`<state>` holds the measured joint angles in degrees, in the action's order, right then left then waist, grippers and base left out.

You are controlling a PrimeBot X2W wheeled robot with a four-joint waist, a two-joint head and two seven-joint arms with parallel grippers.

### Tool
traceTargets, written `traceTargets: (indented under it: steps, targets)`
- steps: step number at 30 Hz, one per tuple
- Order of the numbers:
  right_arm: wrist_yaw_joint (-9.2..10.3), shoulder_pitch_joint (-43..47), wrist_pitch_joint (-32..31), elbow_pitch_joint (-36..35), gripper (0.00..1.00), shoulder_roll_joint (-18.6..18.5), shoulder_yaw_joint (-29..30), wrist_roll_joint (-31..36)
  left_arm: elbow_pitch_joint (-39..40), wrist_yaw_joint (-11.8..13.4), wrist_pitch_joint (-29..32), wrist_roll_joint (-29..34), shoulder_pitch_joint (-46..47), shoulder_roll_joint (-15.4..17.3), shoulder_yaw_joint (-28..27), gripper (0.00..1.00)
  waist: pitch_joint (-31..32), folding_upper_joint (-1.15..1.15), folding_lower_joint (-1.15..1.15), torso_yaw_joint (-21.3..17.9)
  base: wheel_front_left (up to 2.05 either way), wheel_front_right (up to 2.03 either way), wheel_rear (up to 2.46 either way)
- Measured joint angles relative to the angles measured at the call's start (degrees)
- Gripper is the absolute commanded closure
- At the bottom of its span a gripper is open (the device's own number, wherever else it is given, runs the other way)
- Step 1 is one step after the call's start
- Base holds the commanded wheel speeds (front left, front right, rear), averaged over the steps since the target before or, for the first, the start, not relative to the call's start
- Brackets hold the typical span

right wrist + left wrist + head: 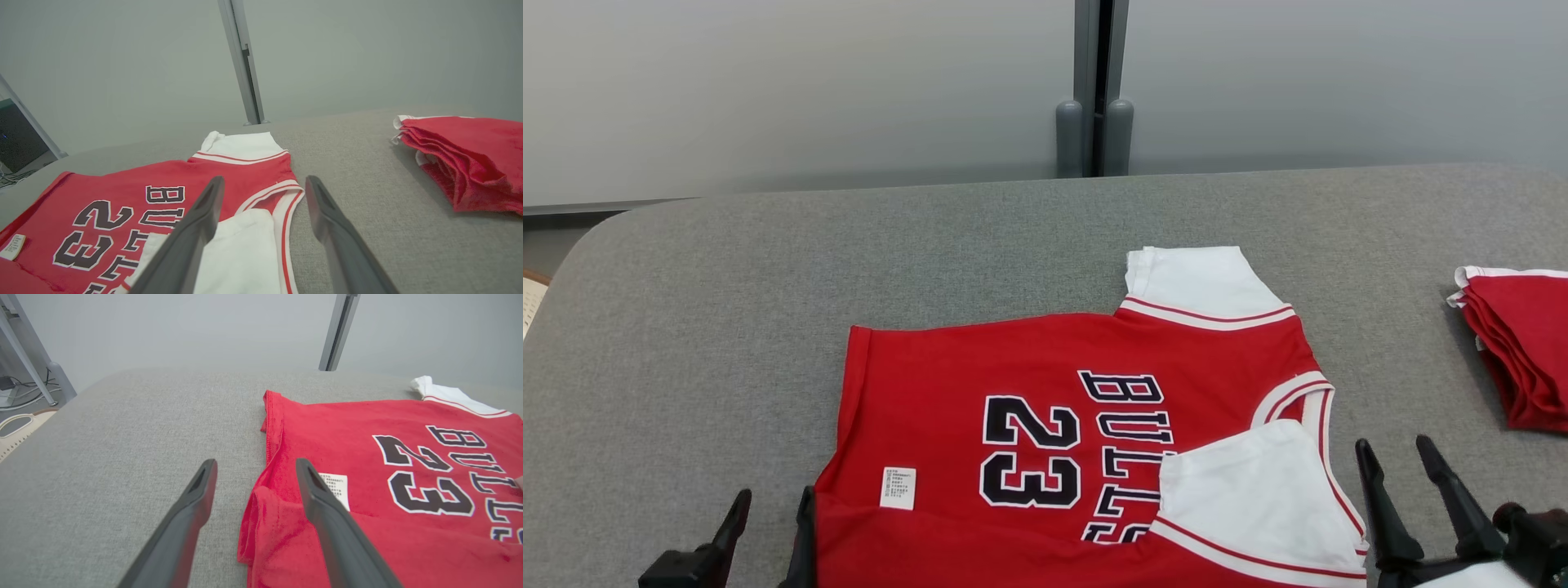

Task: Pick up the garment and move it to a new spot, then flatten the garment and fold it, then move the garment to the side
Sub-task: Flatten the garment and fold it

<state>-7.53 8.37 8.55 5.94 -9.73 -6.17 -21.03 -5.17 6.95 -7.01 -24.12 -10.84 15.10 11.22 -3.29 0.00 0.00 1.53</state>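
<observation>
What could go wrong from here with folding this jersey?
1. The bunched hem by the open left hand may get folded in as a wrinkle.
2. The white sleeve folded onto the jersey could flop open in a move.
3. Sliding it right may disturb the stack of folded red garments.

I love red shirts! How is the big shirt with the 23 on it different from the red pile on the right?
The shirt lies mostly spread out; the pile is folded in layers. The shirt shows a 23 and black letters; the pile shows no print. The shirt's white sleeve lies over its front; the pile shows only thin white edging. Both are red and white, on the grey table.
</observation>
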Motion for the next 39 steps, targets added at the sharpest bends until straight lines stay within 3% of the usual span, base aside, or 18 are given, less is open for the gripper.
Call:
traceTargets:
  steps: [8, 19, 26, 31, 39]
  targets:
    - [0.01, -2.2, -4.7, -9.1, 0.0, -0.5, 2.2, 4.6, 3.5, 2.2, -2.3, 3.9, 5.4, -0.1, 0.8, 0.0, 0.6, 0.0, 0.0, 0.2, 0.0, 0.0, 0.0]
    - [0.01, -1.3, -7.1, -11.3, 0.0, 0.2, 2.6, 4.8, 1.5, 2.6, 0.5, 5.0, 8.9, 0.4, 2.6, 0.0, -0.1, 0.0, 0.0, -0.6, 0.0, 0.0, 0.0]
    - [0.01, -3.2, -7.2, -11.8, 0.0, 0.4, 2.1, 4.5, -6.2, -1.9, 4.1, 3.9, 20.3, 0.0, 4.6, 0.0, -3.0, 0.0, 0.0, -1.1, 0.0, 0.0, 0.0]
    - [0.01, -5.2, -6.8, -11.1, 0.0, 0.6, 1.6, 4.5, -21.1, -6.9, 7.0, 0.8, 31.1, -1.8, 5.4, 0.0, -6.3, 0.0, 0.0, -1.7, 0.0, 0.0, 0.0]
    - [0.01, -7.2, -5.6, -8.3, 0.0, 1.5, 0.9, 3.8, -41.3, -10.4, 5.5, -1.2, 42.0, -2.5, 4.6, 0.0, -10.0, 0.0, 0.0, -4.2, 0.0, 0.0, 0.0]
